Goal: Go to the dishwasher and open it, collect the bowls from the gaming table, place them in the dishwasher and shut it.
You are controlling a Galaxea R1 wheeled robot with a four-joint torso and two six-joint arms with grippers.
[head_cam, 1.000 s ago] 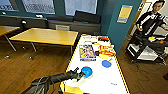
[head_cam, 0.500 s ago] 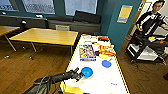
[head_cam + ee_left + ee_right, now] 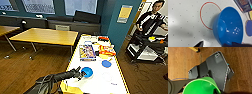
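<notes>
1. Reaching in from the left, my left arm stretches over the near end of the gaming table (image 3: 100, 82), the long white top with the yellow edge.
2. I've got the left gripper (image 3: 82, 74) right at the blue bowl (image 3: 87, 72); the bowl sits tipped, its rim against the fingers. From the head view I read it as gripped by the rim, though the fingers themselves are hard to make out.
3. In the left wrist view the blue bowl (image 3: 229, 26) looms large and tilted above the speckled white top, beside a red ring (image 3: 209, 15) printed on the surface.
4. Farther along the table I see a flat blue disc (image 3: 106, 63), a colourful box (image 3: 87, 52) and a clutter of red and yellow items (image 3: 107, 50).
5. The right wrist view shows a green bowl (image 3: 201, 87) close to the camera over the wooden floor (image 3: 179, 63); I cannot tell how the right gripper's fingers stand.
6. A person (image 3: 150, 20) stands by a cart (image 3: 147, 48) to the right.
</notes>
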